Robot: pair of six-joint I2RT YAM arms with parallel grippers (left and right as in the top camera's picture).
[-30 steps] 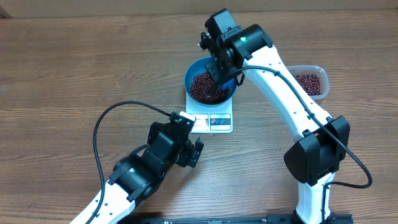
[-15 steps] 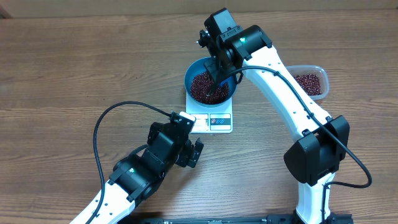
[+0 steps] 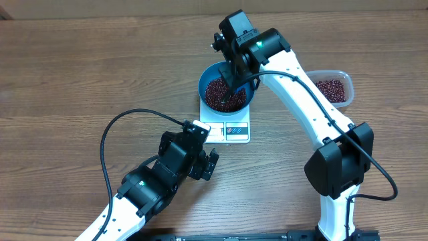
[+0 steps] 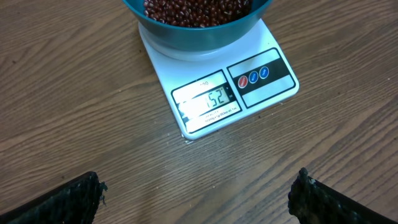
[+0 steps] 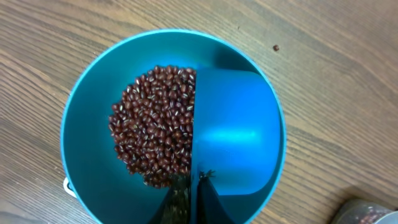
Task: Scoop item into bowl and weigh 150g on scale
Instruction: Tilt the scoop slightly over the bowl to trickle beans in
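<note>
Almost nothing has shifted in the past second: the right arm hangs over the scale in nearly the same pose, and the left arm has not stirred. The right hand [image 5: 186,202] is clamped shut on the handle end of the blue scoop [image 5: 236,134], whose cup sits inside the blue bowl [image 5: 84,93] and looks empty. The red-brown beans [image 5: 155,134] lie spread over the middle of the bowl's floor. More of them wait in the clear tub [image 3: 332,89], well apart on the table [image 3: 80,67]. The bowl stands on the white scale [image 4: 165,59], whose display appears to read 152. The left hand [image 4: 196,202] hovers near the scale's front with its fingers spread wide, holding nothing. The beans look hard, smooth and light. They are likely to roll and scatter if tipped fast, so they are best moved in the scoop, a few at a time. The bowl looks stiff and slick, and its rim is probably the surest place to grip it.
</note>
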